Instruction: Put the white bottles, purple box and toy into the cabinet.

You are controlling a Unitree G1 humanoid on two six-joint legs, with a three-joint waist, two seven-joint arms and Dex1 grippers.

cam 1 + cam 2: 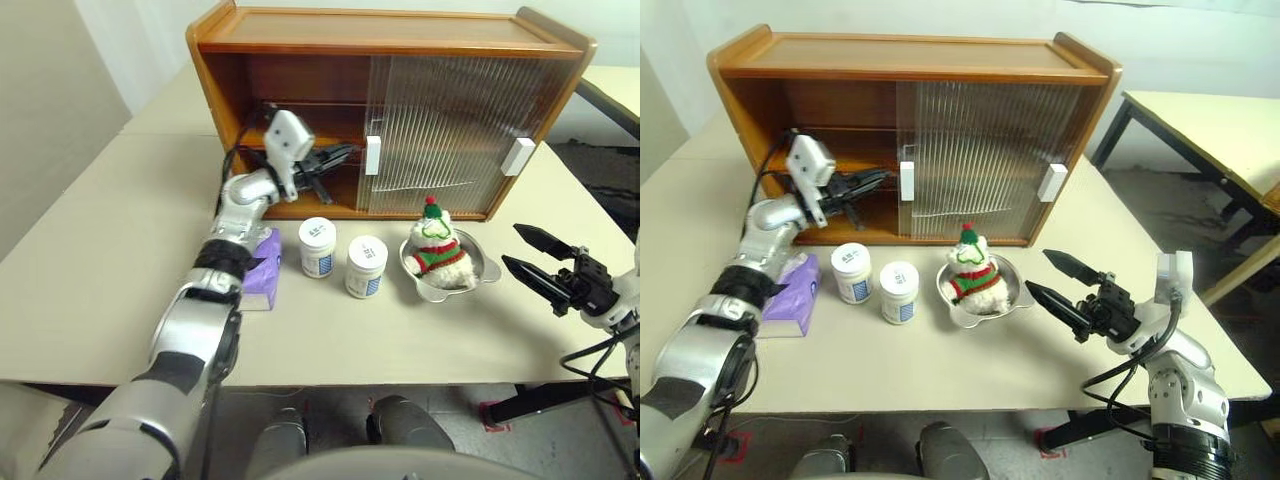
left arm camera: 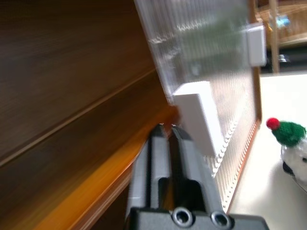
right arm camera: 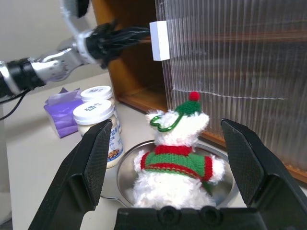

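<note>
Left gripper (image 1: pixel 340 157) reaches inside the cabinet (image 1: pixel 400 45) by the door handle (image 1: pixel 372 155), fingers nearly together, grasping nothing. Right gripper (image 1: pixel 1055 280) gapes released beside the toy (image 1: pixel 437 247). Bottles (image 1: pixel 318 246) and purple box (image 1: pixel 264 268) sit on the tabletop (image 1: pixel 100 270).

**Hidden and cut-off parts of the scene**

The purple box (image 1: pixel 265 268) lies partly behind the left arm. Ribbed doors blur whatever sits in the cabinet (image 1: pixel 400 40) behind them. The toy (image 2: pixel 293 143) is cut off by the left wrist view's edge, and the woodwork there is smeared.
</note>
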